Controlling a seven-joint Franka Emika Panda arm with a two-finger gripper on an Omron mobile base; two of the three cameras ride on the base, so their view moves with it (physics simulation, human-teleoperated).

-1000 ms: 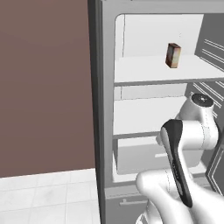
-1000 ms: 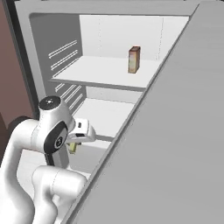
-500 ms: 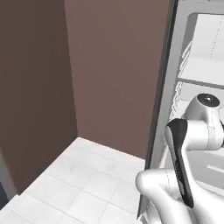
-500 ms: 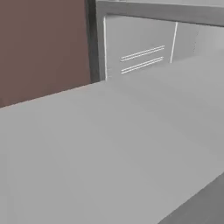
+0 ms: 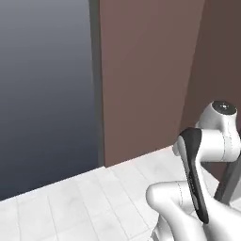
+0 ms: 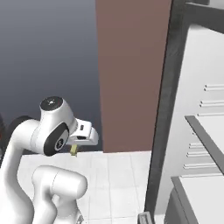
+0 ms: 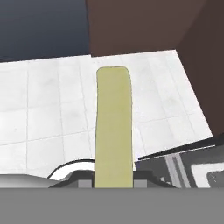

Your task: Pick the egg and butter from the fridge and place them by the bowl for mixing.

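Observation:
A pale yellow-olive stick of butter stands upright between the jaws of my gripper, which is shut on it. In the right base view the gripper hangs under the white hand, and the end of the butter pokes out below it. The fridge stands at the right of that view, with its white inside wall and shelf edges showing. The egg and the bowl are out of view.
A brown wall panel rises ahead, with a dark grey expanse to its left. White floor tiles lie below the hand. The fridge's dark upright edge stands close on the right.
The whole picture has swung away from the fridge interior to the brown wall and floor, so the base has turned. The gripper stays shut on the butter.

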